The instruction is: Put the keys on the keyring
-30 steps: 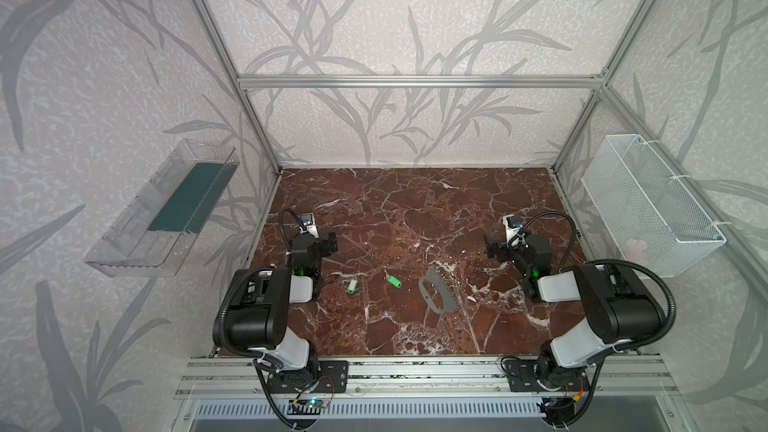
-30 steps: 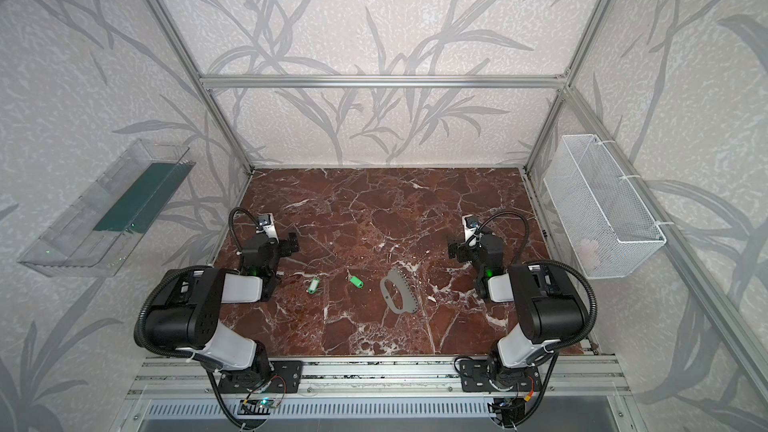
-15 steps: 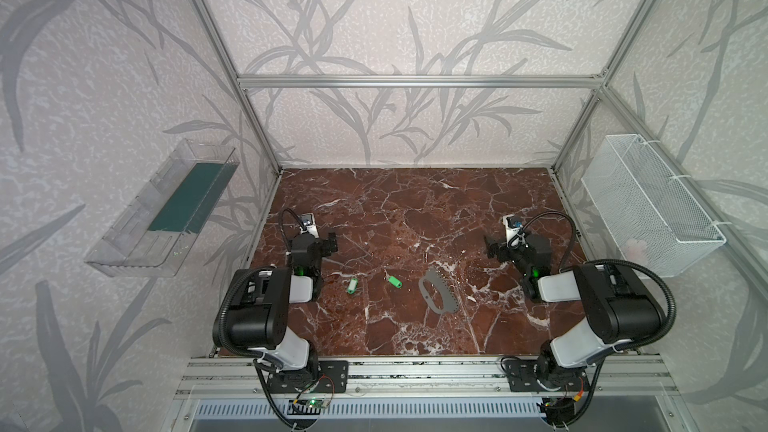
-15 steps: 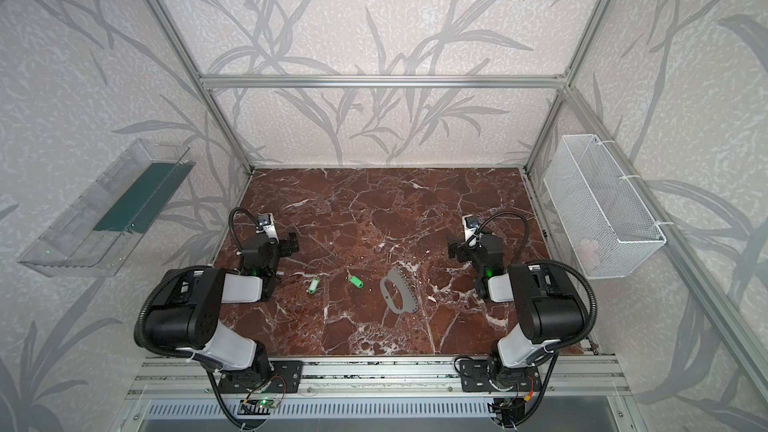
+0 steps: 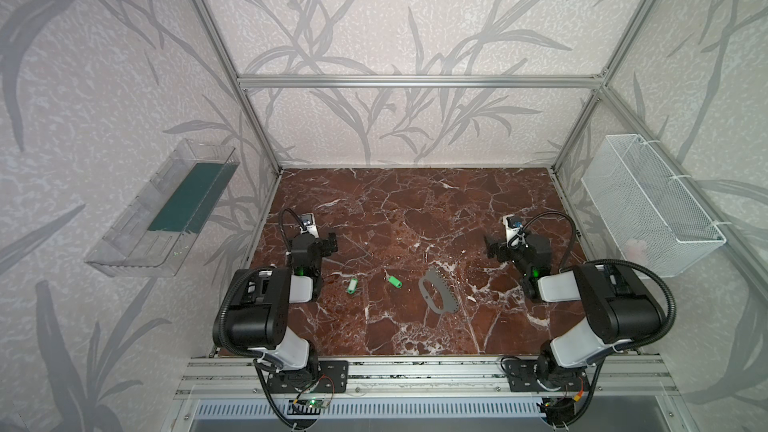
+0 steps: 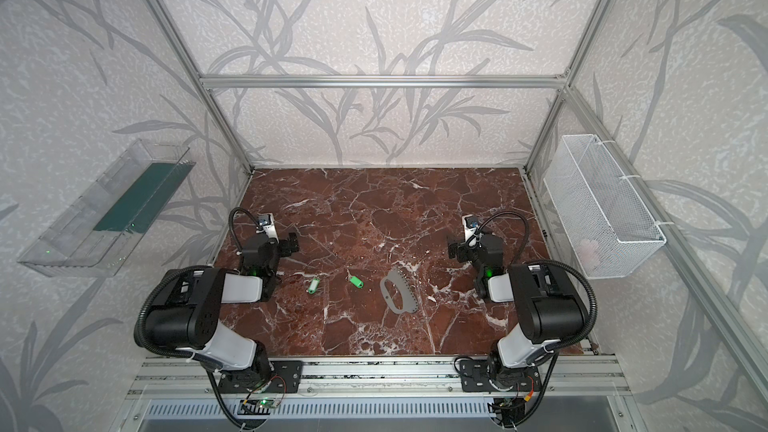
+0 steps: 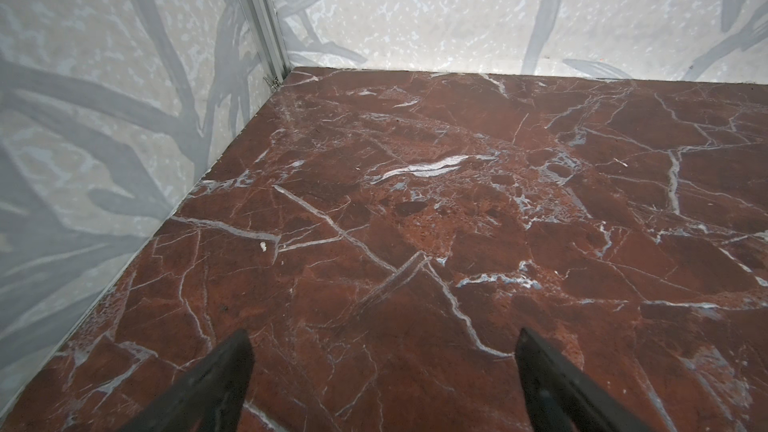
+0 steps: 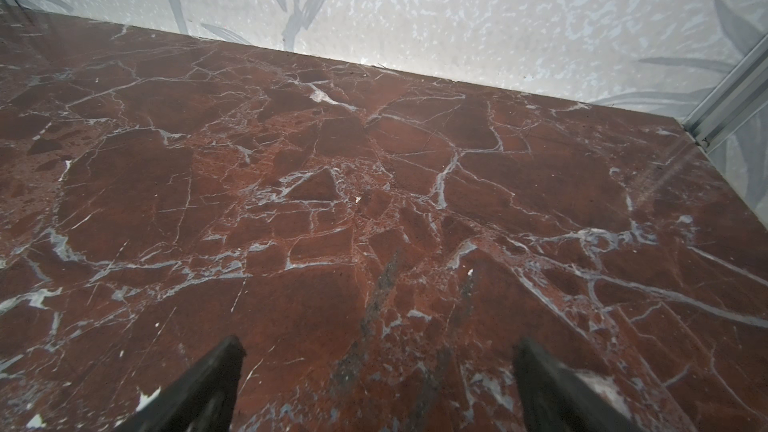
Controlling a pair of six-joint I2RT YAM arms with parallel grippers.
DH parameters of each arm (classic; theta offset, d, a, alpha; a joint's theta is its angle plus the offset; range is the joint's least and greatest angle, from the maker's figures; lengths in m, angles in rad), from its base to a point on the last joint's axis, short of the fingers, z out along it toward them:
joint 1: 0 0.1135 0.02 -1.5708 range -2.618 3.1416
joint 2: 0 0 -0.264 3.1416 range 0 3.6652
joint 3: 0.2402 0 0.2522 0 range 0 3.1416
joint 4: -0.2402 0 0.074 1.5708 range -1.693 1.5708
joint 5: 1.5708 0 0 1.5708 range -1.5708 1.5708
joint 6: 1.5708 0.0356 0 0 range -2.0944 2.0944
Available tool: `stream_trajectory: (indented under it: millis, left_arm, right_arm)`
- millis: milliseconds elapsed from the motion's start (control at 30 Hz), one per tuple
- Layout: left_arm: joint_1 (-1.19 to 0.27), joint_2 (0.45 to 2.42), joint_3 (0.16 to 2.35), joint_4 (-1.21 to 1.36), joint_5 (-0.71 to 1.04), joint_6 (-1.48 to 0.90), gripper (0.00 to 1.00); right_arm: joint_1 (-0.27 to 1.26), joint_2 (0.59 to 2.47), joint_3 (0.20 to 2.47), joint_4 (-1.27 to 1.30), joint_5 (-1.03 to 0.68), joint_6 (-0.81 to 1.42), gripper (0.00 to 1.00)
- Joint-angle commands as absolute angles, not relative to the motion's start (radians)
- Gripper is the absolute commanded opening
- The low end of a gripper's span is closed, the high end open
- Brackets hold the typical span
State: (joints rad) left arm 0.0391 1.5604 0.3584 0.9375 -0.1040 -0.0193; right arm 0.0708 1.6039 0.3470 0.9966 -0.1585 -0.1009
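nothing threaded yet: both keys [image 5: 352,285] [image 5: 393,280] lie loose beside the keyring [image 5: 437,295]; my left gripper [image 7: 384,371] and right gripper [image 8: 378,371] gape wide, empty.

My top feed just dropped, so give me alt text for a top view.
Two green keys lie apart on the red marble table, left of the flat grey keyring. The left gripper and right gripper are open, empty, and back from all three.
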Motion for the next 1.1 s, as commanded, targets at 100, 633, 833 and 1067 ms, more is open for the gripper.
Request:
stream_trajectory:
  millis: [100,633,833,1067]
  left_arm:
    - [0.036,1.565,0.373,0.95,-0.103,-0.031,0.99]
    - [-0.081,1.177,0.717,0.013,0.189,0.04,0.83]
    - [-0.32,1.256,0.879,-0.245,0.17,-0.004,0.72]
    - [-0.609,1.468,1.044,-0.404,0.194,-0.052,0.53]
  right_arm:
    - [0.066,1.586,0.364,1.004,-0.16,-0.093,0.99]
    - [0.167,1.082,0.542,0.253,-0.199,-0.045,0.75]
    - [0.305,0.888,0.662,-0.137,-0.124,0.022,0.66]
    - [0.31,0.771,0.675,-0.342,-0.12,0.12,0.56]
